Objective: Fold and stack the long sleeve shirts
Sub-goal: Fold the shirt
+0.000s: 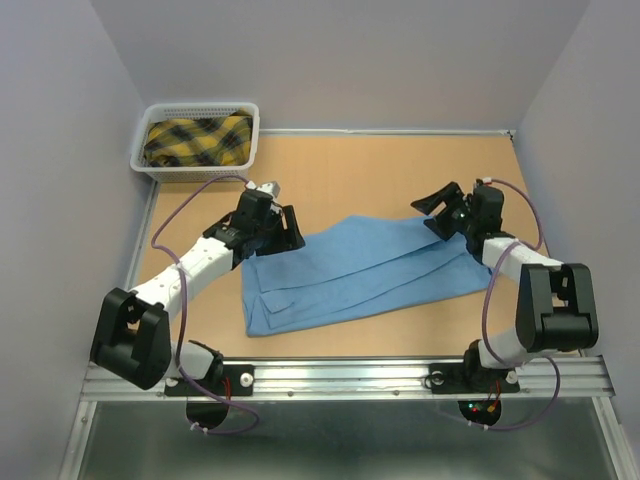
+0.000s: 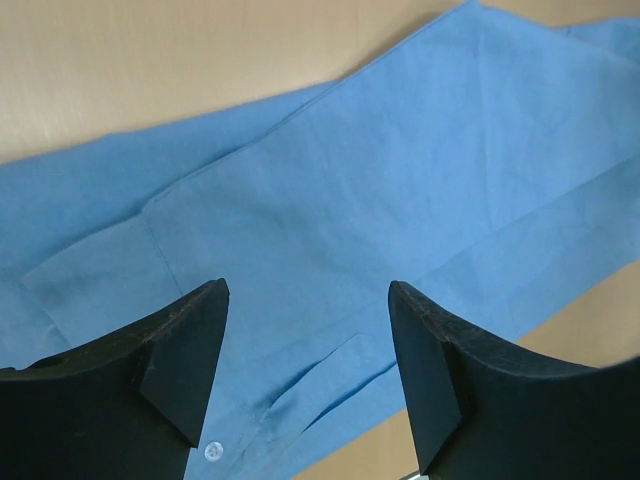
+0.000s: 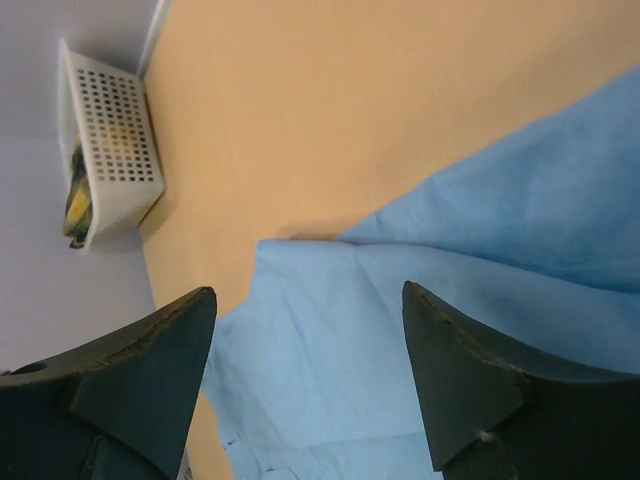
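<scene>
A light blue long sleeve shirt (image 1: 350, 272) lies folded into a long band across the middle of the table. My left gripper (image 1: 283, 232) is open and empty just above the shirt's far left corner. In the left wrist view the shirt (image 2: 400, 180) fills most of the frame, with a cuff and a white button (image 2: 211, 451) between my fingers (image 2: 190, 350). My right gripper (image 1: 440, 208) is open and empty above the shirt's far right end. The right wrist view shows the shirt (image 3: 400, 350) below my fingers (image 3: 460, 380).
A white perforated basket (image 1: 197, 140) at the table's back left corner holds a yellow and black plaid cloth (image 1: 198, 139). It also shows in the right wrist view (image 3: 110, 150). Grey walls enclose the table on three sides. A metal rail (image 1: 350, 375) runs along the near edge.
</scene>
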You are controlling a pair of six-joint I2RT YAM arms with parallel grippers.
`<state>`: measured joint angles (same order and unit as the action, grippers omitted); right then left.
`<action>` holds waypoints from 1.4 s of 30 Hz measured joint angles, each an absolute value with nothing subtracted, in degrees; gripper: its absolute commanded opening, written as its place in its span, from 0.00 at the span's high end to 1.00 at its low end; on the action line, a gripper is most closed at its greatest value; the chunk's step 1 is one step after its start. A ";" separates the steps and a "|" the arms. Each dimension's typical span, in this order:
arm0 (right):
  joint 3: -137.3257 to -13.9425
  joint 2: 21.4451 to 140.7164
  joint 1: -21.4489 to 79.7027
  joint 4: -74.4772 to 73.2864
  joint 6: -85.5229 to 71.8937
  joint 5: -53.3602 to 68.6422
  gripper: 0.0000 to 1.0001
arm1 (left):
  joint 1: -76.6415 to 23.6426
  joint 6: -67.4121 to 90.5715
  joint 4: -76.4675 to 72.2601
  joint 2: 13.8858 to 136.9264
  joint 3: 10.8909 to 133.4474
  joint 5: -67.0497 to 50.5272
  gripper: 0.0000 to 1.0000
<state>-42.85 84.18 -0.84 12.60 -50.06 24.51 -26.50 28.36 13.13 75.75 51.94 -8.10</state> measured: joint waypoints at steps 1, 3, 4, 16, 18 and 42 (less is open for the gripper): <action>-41.06 84.71 -1.13 14.76 -51.11 24.16 0.20 | -26.50 28.69 12.78 76.03 50.68 -8.38 0.24; -37.69 85.65 -2.11 17.67 -52.84 23.73 0.20 | -26.50 29.19 11.79 75.99 48.84 -8.47 0.24; -35.16 86.48 -3.51 19.55 -53.89 23.55 0.20 | -26.50 29.45 11.09 75.92 48.10 -8.34 0.24; -25.80 90.43 -16.86 31.77 -56.97 28.93 0.22 | -26.00 31.66 5.89 75.92 45.76 -4.73 0.24; -25.78 89.62 -17.30 31.27 -56.12 29.98 0.22 | -25.36 32.08 5.80 75.90 45.74 -3.03 0.25; -36.56 90.32 -17.56 26.70 -53.25 33.30 0.22 | -18.87 36.21 2.52 72.86 43.24 -2.66 0.16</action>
<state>-36.56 90.32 -17.56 26.70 -53.25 33.30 -18.87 36.21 2.52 72.86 43.24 -2.66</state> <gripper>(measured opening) 0.784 0.841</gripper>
